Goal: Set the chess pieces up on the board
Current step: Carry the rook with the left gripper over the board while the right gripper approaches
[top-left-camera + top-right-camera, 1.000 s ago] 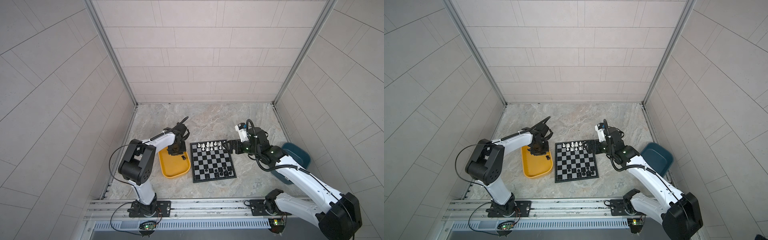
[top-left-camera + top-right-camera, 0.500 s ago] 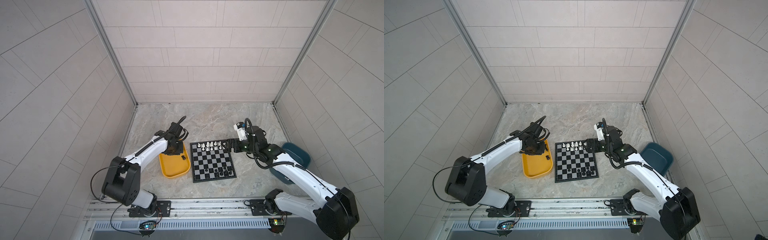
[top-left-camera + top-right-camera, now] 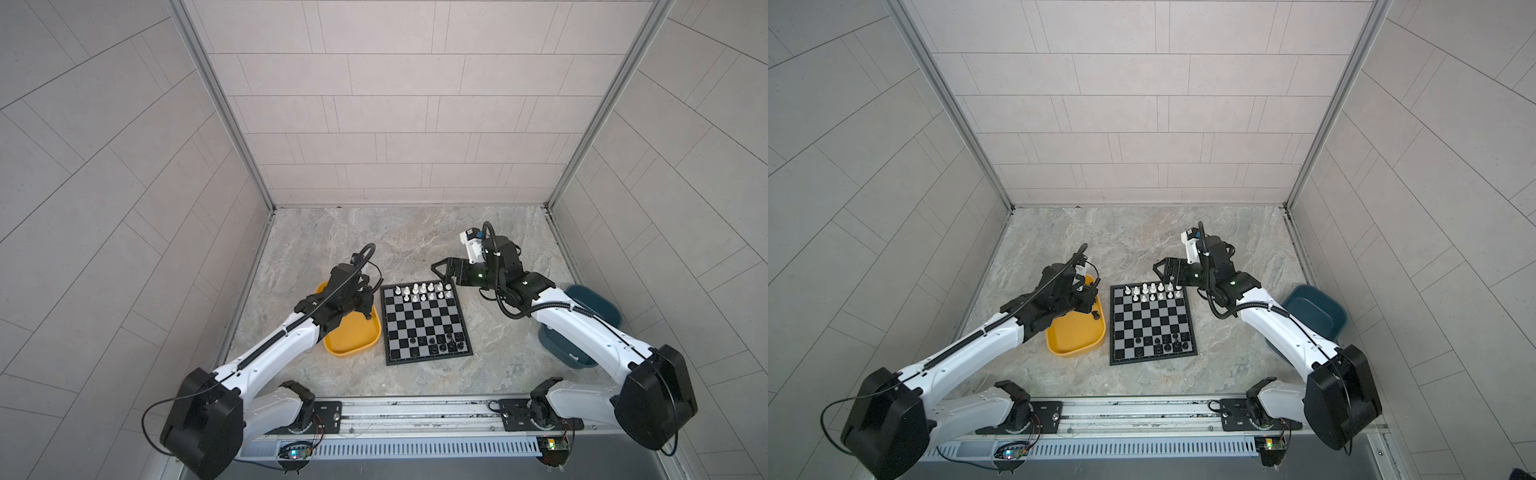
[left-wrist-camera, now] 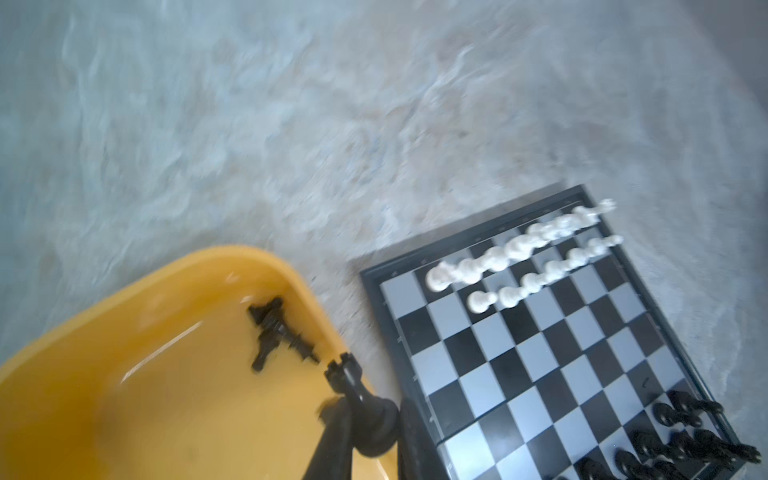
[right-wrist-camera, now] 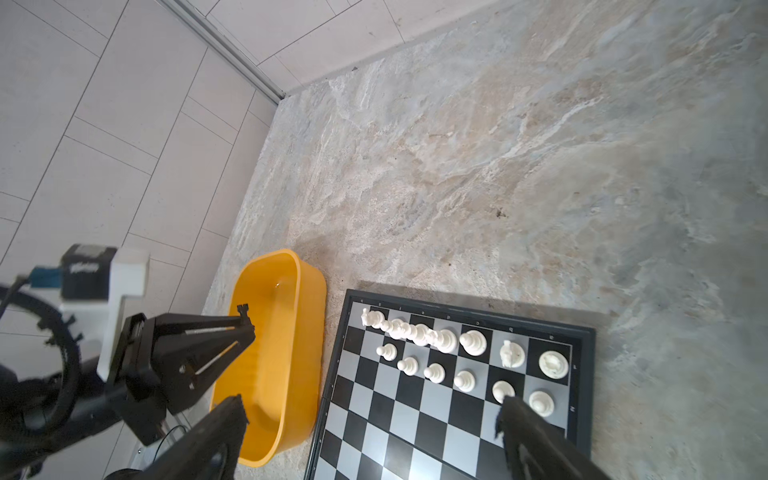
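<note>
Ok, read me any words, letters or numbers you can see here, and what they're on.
"e d c b a": faint letters on the chessboard border, right wrist view.
Other border marks: too small to read.
Label on the left wrist camera: blurred, unreadable.

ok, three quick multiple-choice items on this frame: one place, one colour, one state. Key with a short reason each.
1. In both top views, where does the yellow tray lie relative to the board? A right of it; B left of it; C on it.
2. Colour of the piece in the left gripper? A white; B grey; C black.
3. The right gripper is: A open, empty; B shut on a pawn; C shut, empty.
Key: 1B, tray sits beside the board's left edge; 2C, left wrist view shows a black piece clamped; 3A, right wrist view shows jaws spread, nothing gripped.
</note>
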